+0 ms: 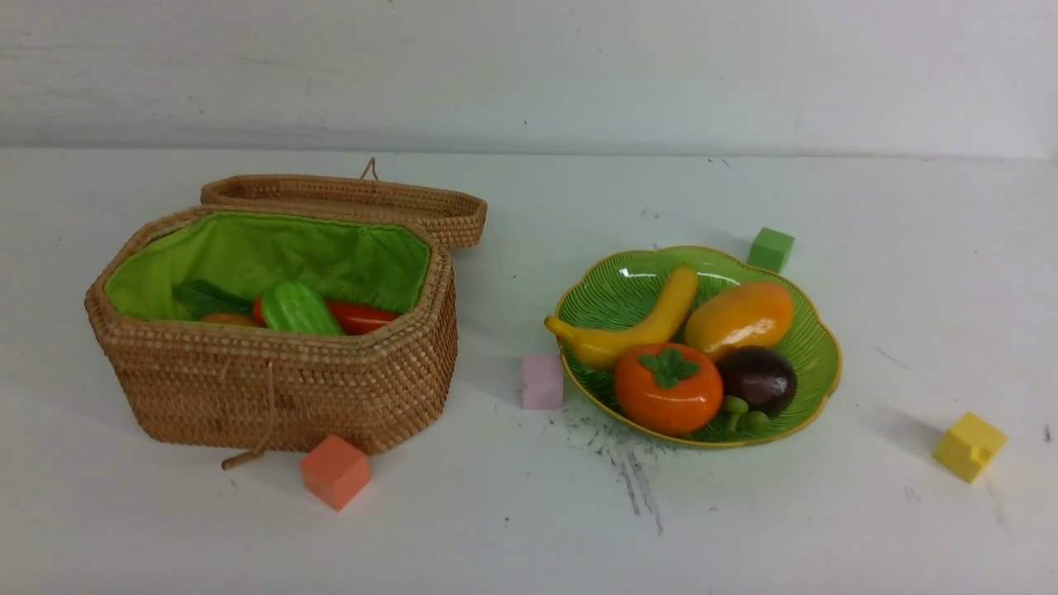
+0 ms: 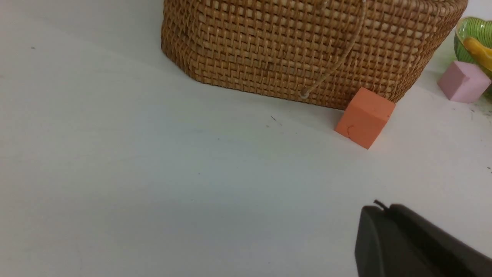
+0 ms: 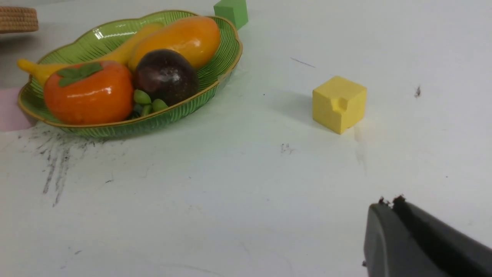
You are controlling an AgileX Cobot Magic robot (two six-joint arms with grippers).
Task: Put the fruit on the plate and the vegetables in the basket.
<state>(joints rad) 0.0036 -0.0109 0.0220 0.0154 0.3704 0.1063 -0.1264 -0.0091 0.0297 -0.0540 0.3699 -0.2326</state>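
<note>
**All fruit plated, vegetables in the basket, both pincers shut and empty**

The plate [image 1: 814, 347] sits right of centre on the desk [image 1: 529, 529] and carries all four fruit: the banana [image 1: 636, 326] along its left side with its tip over the rim, the mango [image 1: 738, 318] at the far right, the persimmon [image 1: 668, 388] at the near edge, and the mangosteen [image 1: 759, 378] just beside it on the right. The basket [image 1: 281, 388] stands on the left with its lid [image 1: 347, 198] folded back behind. Inside, against the green lining, lie the gourd [image 1: 299, 309] and the red pepper; a sliver of orange-brown at the near wall may be the potato [image 1: 227, 319], though too little shows to be sure.

The left pincer [image 2: 378, 209] hangs low over bare desk near the orange cube [image 2: 365, 117], jaws together and gripping nothing. The right pincer [image 3: 388, 204] hangs near the yellow cube [image 3: 339, 103], jaws likewise pressed together and empty. A pink cube [image 1: 542, 382] and a green cube [image 1: 771, 249] lie close to the plate.

By the look of things the sorting is complete. Should anything need reseating, these toys appear hard, light and glossy, so likely slippery; the round ones would best be taken across their widest part, the banana and red pepper across the middle. The plate looks rigid and possibly breakable, and easily nudged.
</note>
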